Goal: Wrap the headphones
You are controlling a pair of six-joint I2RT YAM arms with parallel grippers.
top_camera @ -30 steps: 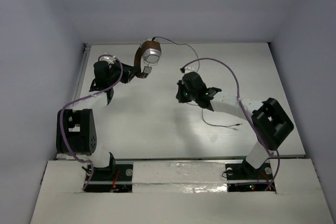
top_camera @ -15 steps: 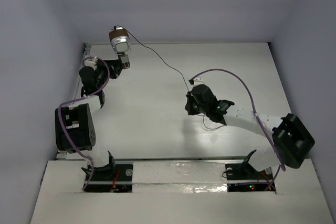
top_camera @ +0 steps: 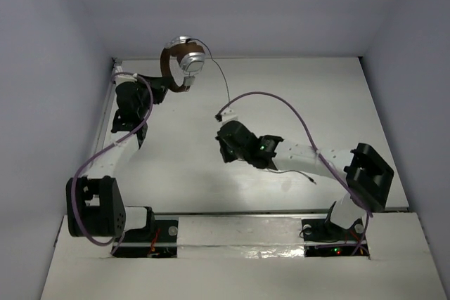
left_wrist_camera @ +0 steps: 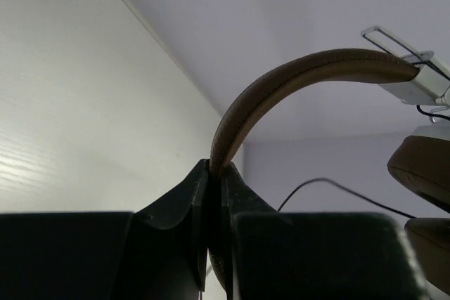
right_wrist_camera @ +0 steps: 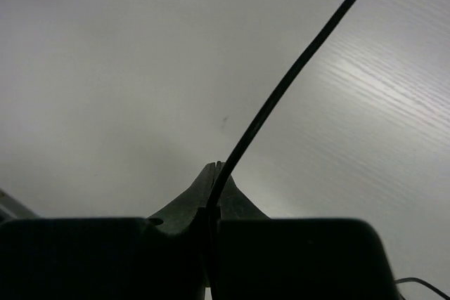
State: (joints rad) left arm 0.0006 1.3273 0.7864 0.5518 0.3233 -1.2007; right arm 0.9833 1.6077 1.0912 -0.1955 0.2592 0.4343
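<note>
The white table (top_camera: pixel 316 89) fills the scene. The left arm (top_camera: pixel 116 149) reaches from its base along the table's left edge toward the far left corner. The right arm (top_camera: pixel 309 156) folds at its elbow near the right side and stretches leftward to the middle of the table. A purple robot cable (top_camera: pixel 281 100) loops over each arm. The headphones (top_camera: pixel 186 63) are held off the table at the far left corner, against the back wall, with one silver ear cup (top_camera: pixel 192 64) facing the overhead camera. The left gripper (top_camera: pixel 169 83) is clamped on the brown headband (left_wrist_camera: pixel 295 75), its jaws closed around the band's middle, and a brown ear pad (left_wrist_camera: pixel 422 166) hangs at the right of that wrist view. The thin black cable (top_camera: pixel 225 83) runs from the ear cup down across the table to the right gripper (top_camera: pixel 226 138). There the jaws are pinched together on it, as the wrist view shows where the cable (right_wrist_camera: pixel 295 75) enters the closed tips (right_wrist_camera: pixel 214 173). Past that grip, the cable's loose end (top_camera: pixel 309 178) lies on the table just beside the right forearm.
</note>
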